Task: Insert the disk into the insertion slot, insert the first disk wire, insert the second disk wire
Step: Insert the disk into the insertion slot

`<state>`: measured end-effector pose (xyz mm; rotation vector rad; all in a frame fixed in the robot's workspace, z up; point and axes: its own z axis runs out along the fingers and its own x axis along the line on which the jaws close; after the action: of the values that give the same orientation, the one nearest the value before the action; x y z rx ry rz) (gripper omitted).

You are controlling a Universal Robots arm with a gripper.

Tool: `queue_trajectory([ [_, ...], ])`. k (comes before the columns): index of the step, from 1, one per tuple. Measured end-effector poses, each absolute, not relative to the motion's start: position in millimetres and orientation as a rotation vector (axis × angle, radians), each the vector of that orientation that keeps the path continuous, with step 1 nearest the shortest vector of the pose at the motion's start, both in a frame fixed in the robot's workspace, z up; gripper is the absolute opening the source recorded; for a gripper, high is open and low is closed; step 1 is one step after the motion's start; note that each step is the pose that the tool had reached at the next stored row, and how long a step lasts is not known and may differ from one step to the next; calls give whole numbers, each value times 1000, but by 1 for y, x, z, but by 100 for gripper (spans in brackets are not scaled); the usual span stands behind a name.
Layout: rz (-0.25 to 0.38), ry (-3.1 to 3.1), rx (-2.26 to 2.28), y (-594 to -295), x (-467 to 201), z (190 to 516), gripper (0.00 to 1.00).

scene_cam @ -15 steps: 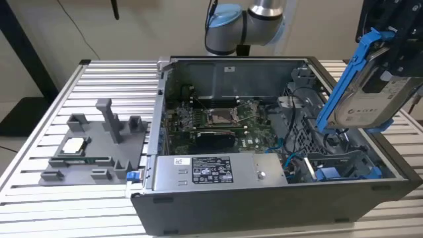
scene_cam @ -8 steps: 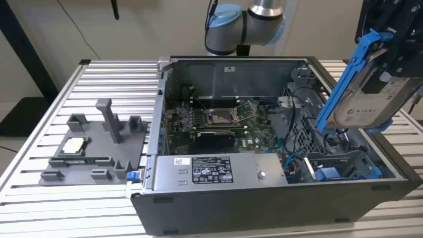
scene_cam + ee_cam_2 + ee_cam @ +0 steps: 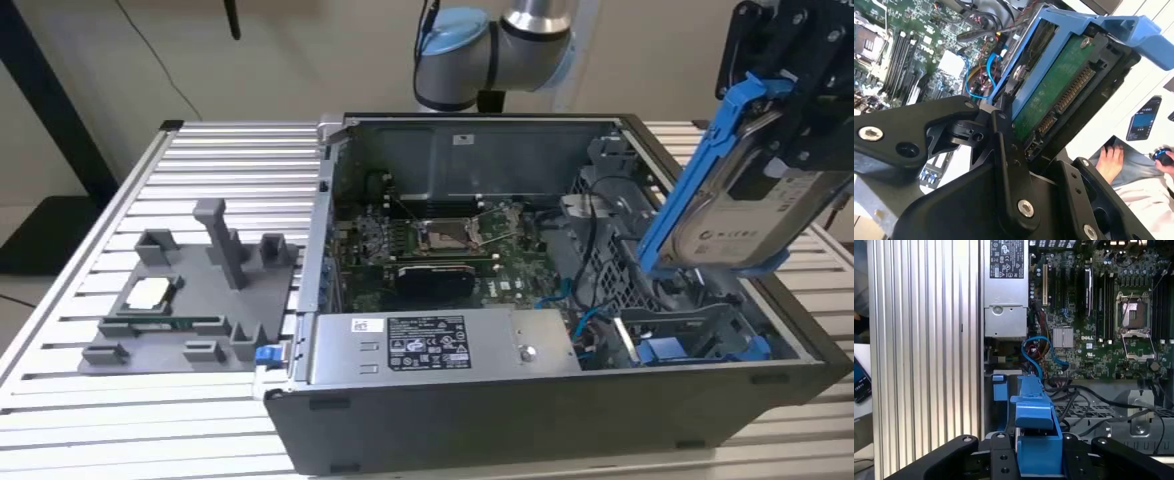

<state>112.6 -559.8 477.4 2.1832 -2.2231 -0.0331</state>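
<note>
The hand (image 3: 807, 120) is clamped on the disk (image 3: 727, 215), holding it tilted in the air over the exterior view's right end of the open case (image 3: 441, 420). The disk is not yet in what looks like the slot (image 3: 687, 335) below it. Further off, the motherboard (image 3: 441, 235) lies inside the case, which sits on the slatted table (image 3: 200, 160).

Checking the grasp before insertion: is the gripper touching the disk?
Touching: in the second wrist view the gripper clamps the disk between its black fingers.
</note>
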Motion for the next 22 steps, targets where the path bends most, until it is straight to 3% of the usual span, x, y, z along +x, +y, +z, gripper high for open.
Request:
queue_trajectory([
  [22,-85,-2199,2164,-579,125,451,33],
])
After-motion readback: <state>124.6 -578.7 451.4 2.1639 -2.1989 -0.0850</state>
